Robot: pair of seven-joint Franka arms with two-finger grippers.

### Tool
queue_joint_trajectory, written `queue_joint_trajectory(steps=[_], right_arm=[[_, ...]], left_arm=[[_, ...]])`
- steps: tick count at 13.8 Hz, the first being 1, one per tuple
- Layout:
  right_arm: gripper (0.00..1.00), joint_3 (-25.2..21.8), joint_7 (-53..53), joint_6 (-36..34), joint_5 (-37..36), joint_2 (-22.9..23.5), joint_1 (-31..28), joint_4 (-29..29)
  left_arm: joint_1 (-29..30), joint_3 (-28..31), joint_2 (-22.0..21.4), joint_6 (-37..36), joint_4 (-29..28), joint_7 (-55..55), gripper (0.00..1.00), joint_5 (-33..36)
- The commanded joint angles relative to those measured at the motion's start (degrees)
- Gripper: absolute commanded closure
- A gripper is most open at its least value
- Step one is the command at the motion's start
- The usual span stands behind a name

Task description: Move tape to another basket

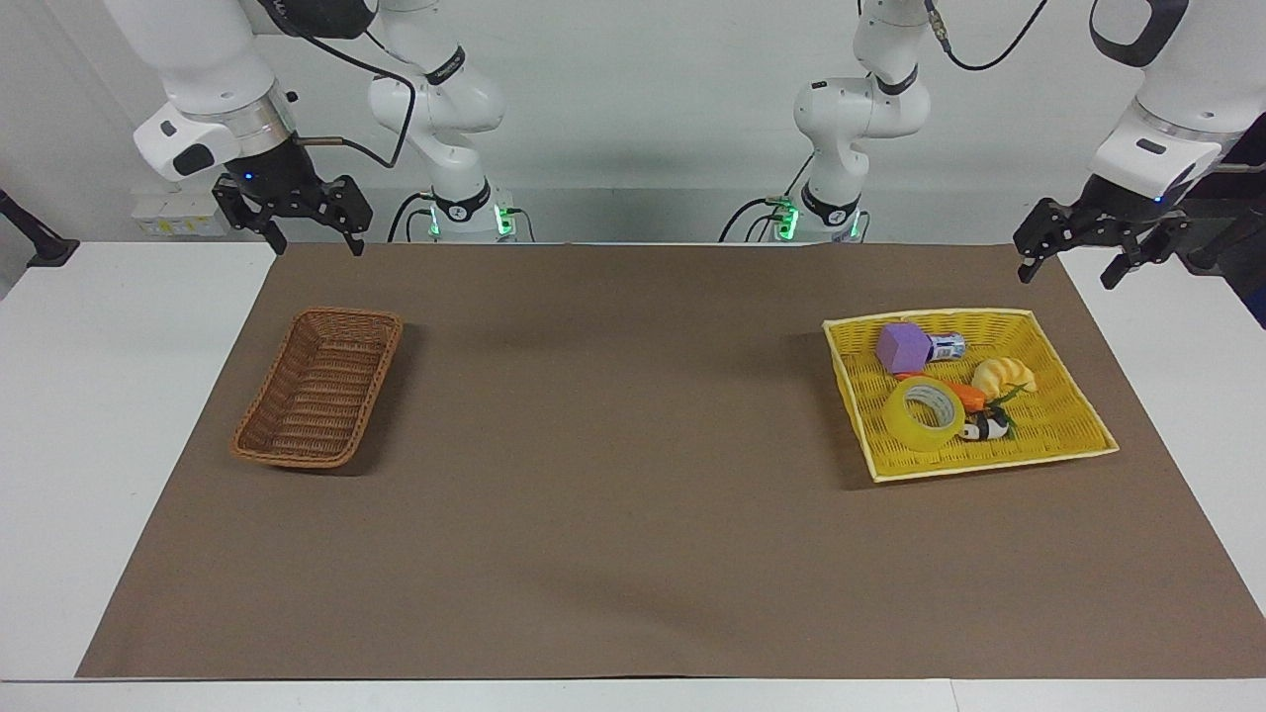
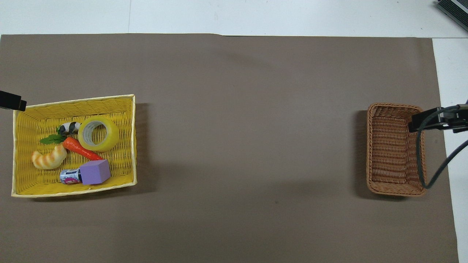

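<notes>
Tape (image 1: 926,413) sitting in the yellow tray (image 1: 1048,326) at the left arm's end of the brown mat (image 1: 613,514), tipped a bit on its side, white core showing, and parked toward the tray edge farther from the robots. Touching the carrot (image 1: 961,393), which lies right beside it on the robot side. Small black-and-white toy (image 1: 985,426) tucked against the tape too, toward the tray's outer side. Purple block (image 1: 902,347) in the tray's near-robot part, with a little can (image 1: 947,346) poking out next to it. Croissant (image 1: 1003,376) also in the tray, apart from the tape, with the carrot's green leaves between. Brown basket (image 1: 318,400) way off from the tray, at the right arm's end of the mat, nothing inside but weave. Left gripper (image 1: 1075,262) up in the air, by the tray's outer corner farther from the robots, over the mat's edge, fingers spread and holding nothing. Right gripper (image 1: 310,237) likewise aloft, well apart from the tray, over the basket's outer side, fingers splayed apart and gripping nothing. Both just hanging there, waiting. In the overhead view only a dark bit of each gripper shows at the frame edges.
</notes>
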Motion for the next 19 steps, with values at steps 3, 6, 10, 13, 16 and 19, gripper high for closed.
queue_joint_trajectory(steps=[3,6,10,13,16,19], right_arm=[[0.0,0.2,0.5,-0.3,0.0,-0.6,-0.4,-0.1],[0.0,0.2,0.5,-0.3,0.0,-0.6,-0.4,-0.1],[0.0,0.2,0.5,-0.3,0.0,-0.6,-0.4,-0.1],[0.0,0.2,0.5,-0.3,0.0,-0.6,-0.4,-0.1],[0.0,0.2,0.5,-0.3,0.0,-0.6,-0.4,-0.1],[0.0,0.2,0.5,-0.3,0.0,-0.6,-0.4,-0.1]], left_arm=[[-0.1,-0.2,-0.8,-0.1,0.4,-2.9,0.0,0.7],[-0.1,-0.2,-1.1,-0.7,0.1,-2.9,0.0,0.7],[0.0,-0.1,-1.4,-0.7,-0.1,-2.8,0.0,0.7],[0.2,-0.1,-1.4,-0.7,-0.2,-2.8,0.0,0.7],[0.2,-0.2,-1.5,-0.7,-0.2,-2.9,0.0,0.7],[-0.3,-0.2,-1.6,-1.2,-0.5,-2.9,0.0,0.7]])
